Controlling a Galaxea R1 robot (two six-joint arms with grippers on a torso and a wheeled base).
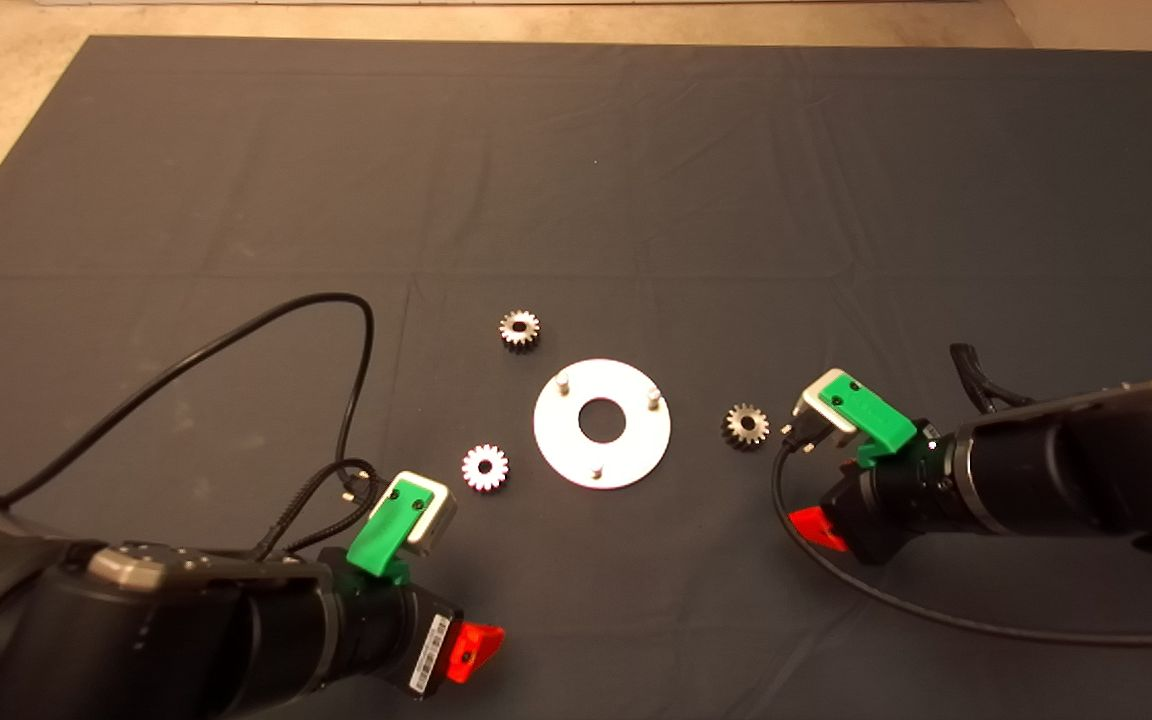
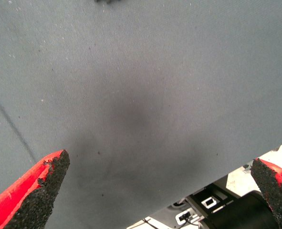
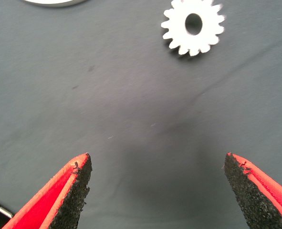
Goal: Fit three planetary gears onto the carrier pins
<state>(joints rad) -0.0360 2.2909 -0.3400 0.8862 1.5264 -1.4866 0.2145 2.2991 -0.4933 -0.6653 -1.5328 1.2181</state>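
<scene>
Planetary gears lie loose on the dark mat around the carrier disc: one beside the left gripper, one before the right gripper, one farther off. Both grippers gape wide, empty. Carrier pins stand bare.

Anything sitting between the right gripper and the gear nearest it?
No. In the right wrist view only bare dark mat lies between the open right gripper and the gear; the head view agrees.
</scene>
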